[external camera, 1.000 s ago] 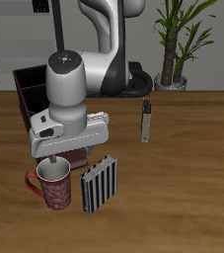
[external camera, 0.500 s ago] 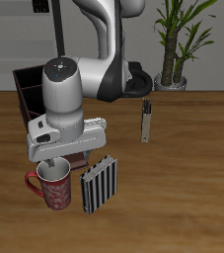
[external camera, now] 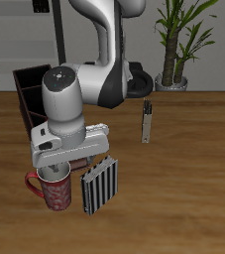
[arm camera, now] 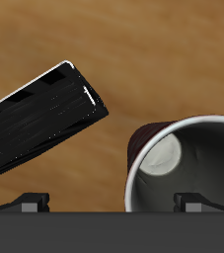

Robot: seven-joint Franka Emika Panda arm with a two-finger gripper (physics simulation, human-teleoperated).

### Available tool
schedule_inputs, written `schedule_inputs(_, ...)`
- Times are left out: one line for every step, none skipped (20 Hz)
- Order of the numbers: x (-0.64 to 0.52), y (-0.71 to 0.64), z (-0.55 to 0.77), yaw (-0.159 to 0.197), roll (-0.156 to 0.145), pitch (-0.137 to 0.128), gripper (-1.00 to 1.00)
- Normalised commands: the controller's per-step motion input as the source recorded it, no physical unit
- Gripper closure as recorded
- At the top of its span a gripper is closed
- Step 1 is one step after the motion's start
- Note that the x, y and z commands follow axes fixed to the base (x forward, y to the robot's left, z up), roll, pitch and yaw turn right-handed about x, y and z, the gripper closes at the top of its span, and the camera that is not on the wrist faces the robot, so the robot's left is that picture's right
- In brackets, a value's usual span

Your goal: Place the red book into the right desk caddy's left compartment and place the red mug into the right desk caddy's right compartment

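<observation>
Red mottled mug [external camera: 55, 189] with pale grey rim stands on the wooden counter [external camera: 183, 169], near the front edge. The gripper [external camera: 54, 169] hangs spread wide above its rim; striped book [external camera: 99, 185] just beside risks a knock.

The exterior view looks down from the front over the whole surface [external camera: 198, 198]. The wrist view looks straight down, close above the red mug [arm camera: 187, 168], which both share [external camera: 53, 189].
</observation>
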Motion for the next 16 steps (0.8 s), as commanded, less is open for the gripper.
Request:
schedule_inputs(0.10, 0.07, -0.29, -0.057, -0.007, 0.063, -1.00)
schedule_inputs(0.05, 0.14, -0.26, 0.021, 0.000, 0.019, -1.00)
schedule_inputs(0.03, 0.11, -0.25, -0.033, 0.075, 0.042, 1.00)
schedule_inputs(0.00, 0.00, 0.00, 0.000, 0.000, 0.000, 1.00)
schedule_inputs(0.16, 0.07, -0.52, -0.084, -0.029, 0.087, 1.00)
schedule_inputs(0.07, -0.03, -0.28, -0.066, 0.033, 0.048, 1.00)
schedule_inputs(0.08, -0.08, -0.20, 0.015, -0.058, 0.000, 1.00)
schedule_inputs(0.08, -0.07, -0.12, -0.048, 0.004, 0.035, 1.00)
schedule_inputs(0.04, -0.09, -0.03, -0.049, -0.023, -0.002, 1.00)
schedule_inputs(0.00, -0.09, 0.01, -0.044, -0.029, 0.004, 1.00)
schedule_inputs(0.00, 0.00, 0.03, -0.016, -0.013, 0.001, 1.00)
schedule_inputs(-0.01, -0.05, 0.08, -0.005, -0.001, -0.026, 1.00)
schedule_inputs(-0.01, -0.09, 0.11, -0.031, -0.043, -0.002, 1.00)
schedule_inputs(-0.01, 0.09, 0.13, -0.041, -0.010, 0.000, 1.00)
schedule_inputs(-0.02, 0.07, 0.01, 0.000, 0.000, 0.000, 1.00)
schedule_inputs(-0.01, -0.19, 0.47, -0.011, -0.069, -0.075, 1.00)
